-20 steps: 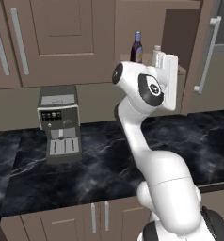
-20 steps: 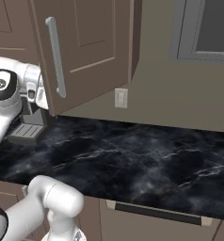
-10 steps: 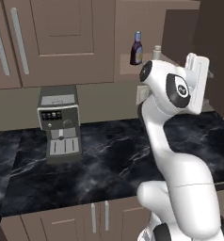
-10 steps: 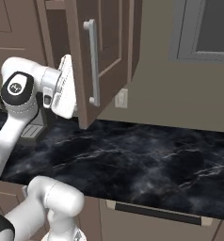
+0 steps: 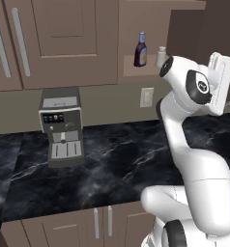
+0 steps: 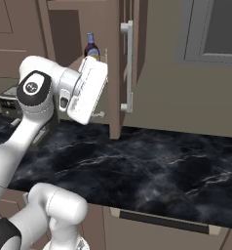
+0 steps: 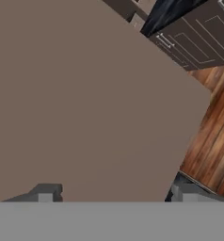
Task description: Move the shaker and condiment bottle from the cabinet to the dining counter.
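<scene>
Cabinet [image 6: 115, 73] door stands swung wide so you can reach the bottle [image 5: 140, 49] and shaker [image 5: 161, 57] inside; gripper [image 7: 114, 194] fingers sit spread, holding nothing.

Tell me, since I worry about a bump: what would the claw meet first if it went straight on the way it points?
Most likely the open cabinet door: its flat brown face lies right ahead of the open claw, apparently very close, though depth is hard to judge.

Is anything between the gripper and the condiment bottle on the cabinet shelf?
No. The open cabinet door stands on the far side of the gripper from the condiment bottle; the hand view faces its flat panel. The shaker stands beside the bottle.
</scene>
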